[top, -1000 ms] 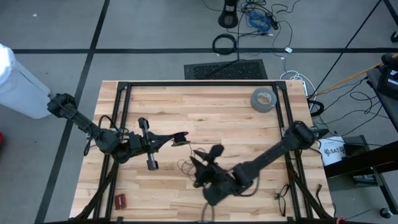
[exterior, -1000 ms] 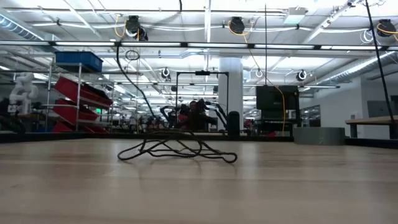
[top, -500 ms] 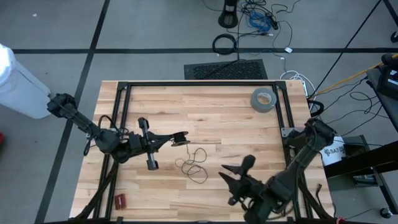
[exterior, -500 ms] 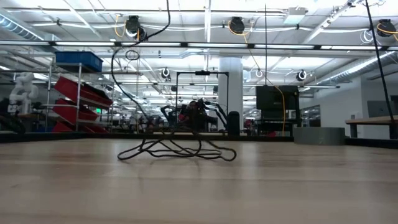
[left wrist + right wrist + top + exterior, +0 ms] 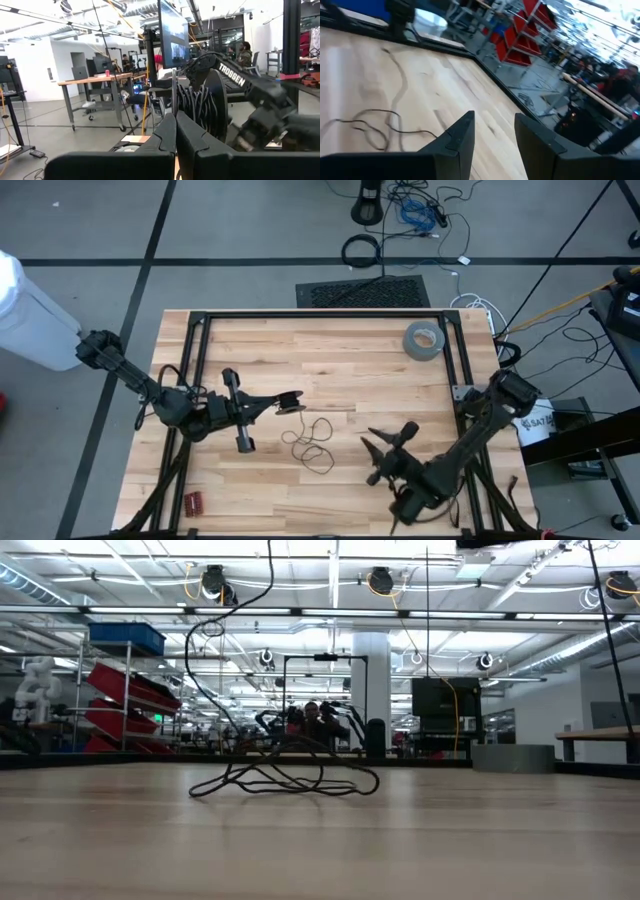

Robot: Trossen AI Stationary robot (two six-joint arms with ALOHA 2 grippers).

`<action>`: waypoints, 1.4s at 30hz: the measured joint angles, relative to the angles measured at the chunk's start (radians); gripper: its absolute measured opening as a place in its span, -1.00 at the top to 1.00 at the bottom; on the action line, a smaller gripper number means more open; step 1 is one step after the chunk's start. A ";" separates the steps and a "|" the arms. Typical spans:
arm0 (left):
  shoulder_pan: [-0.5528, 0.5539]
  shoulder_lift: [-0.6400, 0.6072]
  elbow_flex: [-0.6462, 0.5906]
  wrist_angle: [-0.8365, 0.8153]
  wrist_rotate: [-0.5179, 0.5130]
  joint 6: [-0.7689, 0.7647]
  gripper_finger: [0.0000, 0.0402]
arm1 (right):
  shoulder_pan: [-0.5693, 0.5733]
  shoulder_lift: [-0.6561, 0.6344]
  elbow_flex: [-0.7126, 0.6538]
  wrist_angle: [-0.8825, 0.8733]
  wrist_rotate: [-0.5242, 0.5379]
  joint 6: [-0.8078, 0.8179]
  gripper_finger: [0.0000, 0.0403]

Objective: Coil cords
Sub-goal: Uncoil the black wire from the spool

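- "trossen", white capitals, on the dark arm link [image 5: 239, 79] of the other arm, seen in the left wrist view.
- "sat…", partly readable dark lettering, cut off, on the white box or bag beside the table's right edge, high view.
- monitor [image 5: 172, 37] in the left wrist view: screen content not legible.
- no other text, number or sign can be read.

Wood table [image 5: 380, 380]: wire [image 5: 308, 442], tape roll [image 5: 423, 339]
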 joint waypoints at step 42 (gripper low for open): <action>0.004 0.000 0.000 0.002 0.000 0.000 1.00 | -0.106 -0.563 -0.410 0.798 -0.382 -0.938 0.37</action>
